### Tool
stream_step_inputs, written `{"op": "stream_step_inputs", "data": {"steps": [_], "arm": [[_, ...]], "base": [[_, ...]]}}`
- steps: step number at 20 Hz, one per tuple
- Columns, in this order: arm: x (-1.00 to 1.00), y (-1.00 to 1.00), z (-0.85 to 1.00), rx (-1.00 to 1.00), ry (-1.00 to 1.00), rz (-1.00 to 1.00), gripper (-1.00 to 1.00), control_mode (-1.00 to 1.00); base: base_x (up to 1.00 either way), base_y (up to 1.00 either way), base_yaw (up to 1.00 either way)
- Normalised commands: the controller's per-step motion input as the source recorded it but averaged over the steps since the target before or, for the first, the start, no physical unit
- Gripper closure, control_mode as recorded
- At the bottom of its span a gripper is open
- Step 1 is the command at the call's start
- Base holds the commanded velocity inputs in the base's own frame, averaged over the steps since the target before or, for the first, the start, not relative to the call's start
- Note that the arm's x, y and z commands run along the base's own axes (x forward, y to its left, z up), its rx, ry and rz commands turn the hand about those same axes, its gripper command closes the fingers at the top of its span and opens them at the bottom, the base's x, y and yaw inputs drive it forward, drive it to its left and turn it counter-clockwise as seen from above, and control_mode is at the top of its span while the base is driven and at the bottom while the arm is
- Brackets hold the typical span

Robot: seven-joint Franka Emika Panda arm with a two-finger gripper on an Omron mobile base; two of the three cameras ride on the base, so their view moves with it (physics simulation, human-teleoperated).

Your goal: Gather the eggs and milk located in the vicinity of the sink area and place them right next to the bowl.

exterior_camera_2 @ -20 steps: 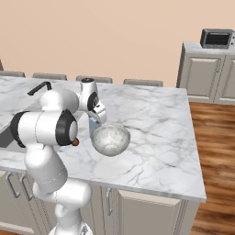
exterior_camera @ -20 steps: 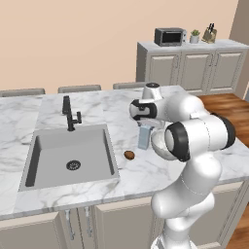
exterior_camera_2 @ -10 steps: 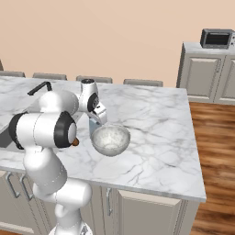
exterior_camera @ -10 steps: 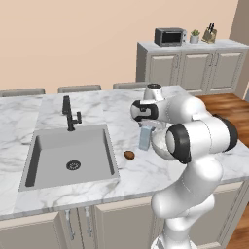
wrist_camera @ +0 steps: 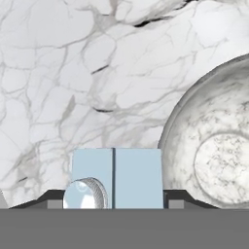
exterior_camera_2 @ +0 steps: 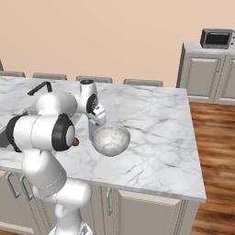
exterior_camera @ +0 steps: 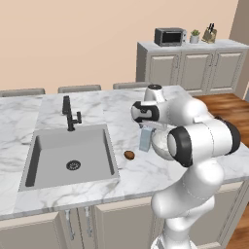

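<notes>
Bright, even rendered light throughout, sharp with no blur or glare, with only soft faint shadows.

No readable text, label, brand, number or sign anywhere. Plain pale blue faces on the milk carton (wrist_camera: 116, 177) (seen close from above in the hand view, with no print). Blank front on the microwave (exterior_camera: 169, 36), too small for any lettering to be made out.
</notes>
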Motion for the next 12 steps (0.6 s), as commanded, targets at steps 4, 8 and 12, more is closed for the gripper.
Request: {"op": "stream_step_inputs", "data": {"steps": [4,8,12], "arm": [[-0.12,0.00,0.00,0.00,0.00,0.00,1.00,-1.00],[-0.11,0.00,0.00,0.00,0.00,0.00,1.00,-1.00],[-0.08,0.00,0.00,0.00,0.01,0.00,1.00,-1.00]], "base": [[0.00,0.00,0.00],[0.00,0.00,0.00],[0.00,0.00,0.00]]}}
